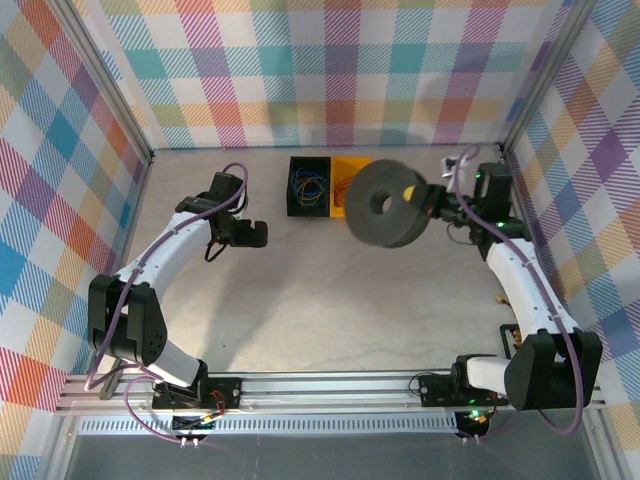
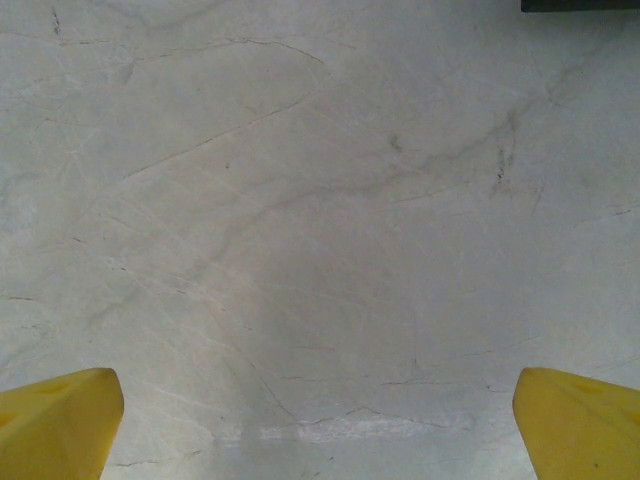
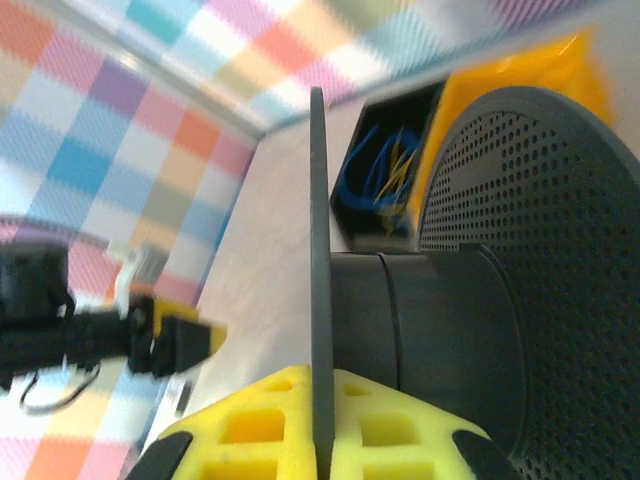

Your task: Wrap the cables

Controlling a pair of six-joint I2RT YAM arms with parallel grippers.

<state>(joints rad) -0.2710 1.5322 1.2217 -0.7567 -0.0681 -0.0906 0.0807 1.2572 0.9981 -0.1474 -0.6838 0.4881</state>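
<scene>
Right wrist view is showing the right end effector pinching the thin flange of the black spool between its yellow fingers, holding it on edge. Beyond the spool, a black tray is holding blue and yellow wires, with a yellow tray just beside it. From above, the cables are lying as a faint red-orange tangle in that yellow tray, partly hidden behind the raised spool. The left end effector is hovering spread wide over bare counter, well apart from the trays.
</scene>
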